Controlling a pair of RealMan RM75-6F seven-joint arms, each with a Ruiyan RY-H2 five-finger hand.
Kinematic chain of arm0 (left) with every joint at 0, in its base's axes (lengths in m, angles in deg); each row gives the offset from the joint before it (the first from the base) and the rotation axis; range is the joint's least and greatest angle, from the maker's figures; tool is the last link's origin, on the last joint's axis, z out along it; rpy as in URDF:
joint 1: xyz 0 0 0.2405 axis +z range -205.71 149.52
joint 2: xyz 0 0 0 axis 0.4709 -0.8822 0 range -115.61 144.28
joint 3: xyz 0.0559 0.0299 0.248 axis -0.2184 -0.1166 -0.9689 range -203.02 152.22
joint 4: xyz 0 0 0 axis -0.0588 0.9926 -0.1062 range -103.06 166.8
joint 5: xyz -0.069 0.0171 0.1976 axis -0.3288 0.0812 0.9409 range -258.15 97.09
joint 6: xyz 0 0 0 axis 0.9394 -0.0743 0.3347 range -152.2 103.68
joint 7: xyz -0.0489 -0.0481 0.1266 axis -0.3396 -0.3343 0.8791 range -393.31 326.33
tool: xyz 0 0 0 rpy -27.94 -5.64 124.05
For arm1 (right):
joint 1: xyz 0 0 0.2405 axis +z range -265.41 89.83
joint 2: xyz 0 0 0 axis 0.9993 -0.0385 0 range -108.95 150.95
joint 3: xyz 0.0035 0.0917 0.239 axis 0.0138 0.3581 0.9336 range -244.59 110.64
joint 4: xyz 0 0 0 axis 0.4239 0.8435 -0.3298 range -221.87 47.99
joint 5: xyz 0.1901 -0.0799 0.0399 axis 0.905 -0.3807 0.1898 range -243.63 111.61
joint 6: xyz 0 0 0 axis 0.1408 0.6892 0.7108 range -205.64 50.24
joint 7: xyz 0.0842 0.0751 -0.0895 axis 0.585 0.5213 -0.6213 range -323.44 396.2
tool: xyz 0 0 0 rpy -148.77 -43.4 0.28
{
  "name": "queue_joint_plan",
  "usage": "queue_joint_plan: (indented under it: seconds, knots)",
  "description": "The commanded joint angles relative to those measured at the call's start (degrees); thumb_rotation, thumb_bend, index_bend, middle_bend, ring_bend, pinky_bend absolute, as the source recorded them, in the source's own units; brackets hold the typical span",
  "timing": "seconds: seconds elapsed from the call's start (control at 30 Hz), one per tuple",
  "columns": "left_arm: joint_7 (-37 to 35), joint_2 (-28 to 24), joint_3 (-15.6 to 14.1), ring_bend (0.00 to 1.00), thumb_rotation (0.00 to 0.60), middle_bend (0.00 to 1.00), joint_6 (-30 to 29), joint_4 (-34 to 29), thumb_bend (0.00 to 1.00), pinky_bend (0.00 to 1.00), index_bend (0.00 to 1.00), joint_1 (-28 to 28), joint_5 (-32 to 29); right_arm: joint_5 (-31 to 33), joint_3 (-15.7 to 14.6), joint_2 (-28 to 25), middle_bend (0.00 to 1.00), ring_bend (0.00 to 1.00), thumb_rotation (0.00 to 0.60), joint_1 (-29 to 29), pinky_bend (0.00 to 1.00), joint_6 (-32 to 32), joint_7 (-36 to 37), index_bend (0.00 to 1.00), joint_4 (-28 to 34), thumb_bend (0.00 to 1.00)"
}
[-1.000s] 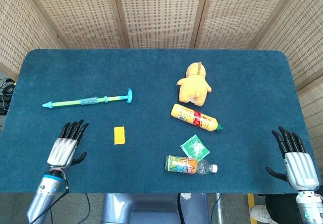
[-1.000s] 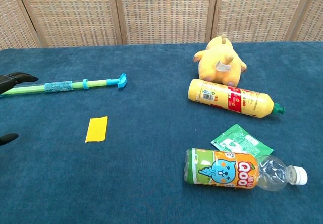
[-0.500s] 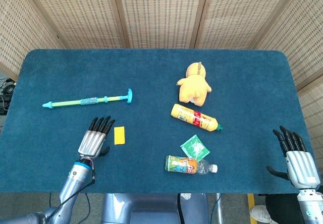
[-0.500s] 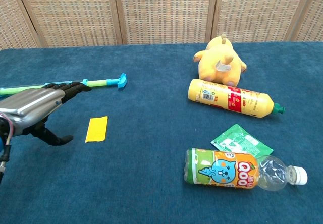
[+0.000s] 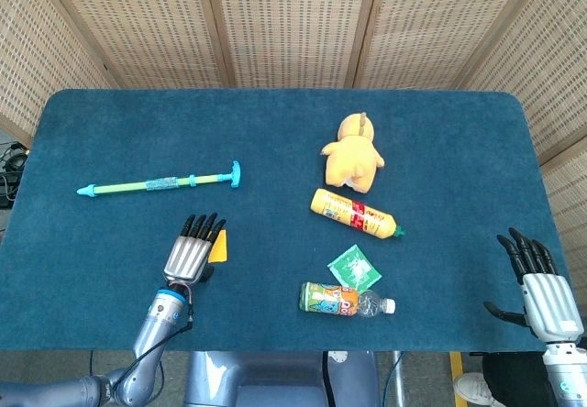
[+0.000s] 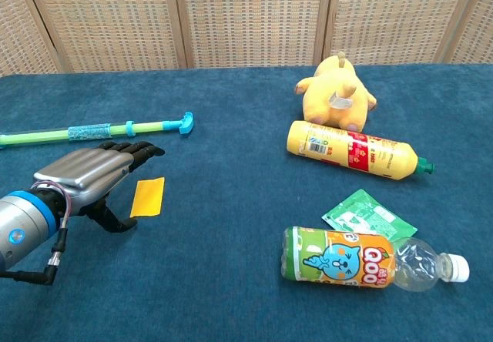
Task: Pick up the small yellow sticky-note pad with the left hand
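Small yellow sticky-note pad (image 6: pixel 147 196) lies flat, partly overlapped in head view by left hand (image 6: pixel 91 174), fingers extended, nothing held. Bare table (image 5: pixel 275 150) seen around.

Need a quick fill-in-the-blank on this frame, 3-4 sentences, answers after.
1. The left robot hand is down at the table beside the small ____ sticky-note pad, not yet holding it.
2. The Qoo bottle lies on its side with a ____ cap.
3. The green packet lies between the Qoo bottle and the ____ squeeze bottle.
4. The plush toy sits on the ____ table cloth.

Answers: yellow; white; yellow; blue
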Motion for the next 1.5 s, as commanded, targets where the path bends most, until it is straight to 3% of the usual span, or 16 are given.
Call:
queue_joint_plan:
  seconds: [0.03, 0.53, 0.7, 0.9, 1.1, 1.37, 1.5]
  knots:
    - [0.5, 0.7, -0.1, 0.00, 0.600, 0.00, -0.2, 0.5, 0.32, 0.00, 0.00, -0.5, -0.6, -0.4, -0.2, -0.1, 0.00, 0.00, 0.600, 0.0, 0.00, 0.0, 0.4, 0.00, -0.1, 0.00]
    - [4.0, 3.9, 0.4, 0.00, 0.600, 0.00, -0.8, 3.9, 0.34, 0.00, 0.00, -3.8, -3.4, -1.1, -0.6, -1.1, 0.00, 0.00, 0.600, -0.1, 0.00, -0.3, 3.6, 0.00, -0.2, 0.00]
    - [4.4, 4.3, 0.5, 0.00, 0.600, 0.00, -1.3, 5.4, 0.60, 0.00, 0.00, -4.4, -4.0, -1.1, -0.6, -1.2, 0.00, 0.00, 0.600, -0.2, 0.00, -0.5, 4.1, 0.00, -0.3, 0.00]
    - [1.9, 3.3, 0.9, 0.00, 0.600, 0.00, -1.6, 6.0, 0.72, 0.00, 0.00, -4.2, -4.7, -1.5, -0.8, -1.2, 0.00, 0.00, 0.600, -0.1, 0.00, -0.3, 3.7, 0.00, -0.1, 0.00]
    - [-2.2, 1.2, 0.4, 0.00, 0.600, 0.00, -1.7, 4.0, 0.76, 0.00, 0.00, -3.6, -3.4, -1.4, -0.9, -1.1, 0.00, 0.00, 0.600, 0.0, 0.00, -0.2, 3.2, 0.00, 0.0, 0.00]
    - [-5.5, -0.7, -1.2, 0.00, 0.600, 0.00, -2.2, 1.4, 0.74, 0.00, 0.00, -3.0, -0.9, -1.5, -0.9, -1.0, 0.00, 0.00, 0.600, 0.0, 0.00, -0.3, 2.9, 0.00, 0.1, 0.00]
    - [-6.2, -1.1, -1.6, 0.00, 0.600, 0.00, -2.3, 0.9, 0.51, 0.00, 0.00, -3.0, -0.4, -1.4, -0.9, -1.0, 0.00, 0.00, 0.600, 0.0, 0.00, -0.2, 2.8, 0.00, 0.2, 0.00]
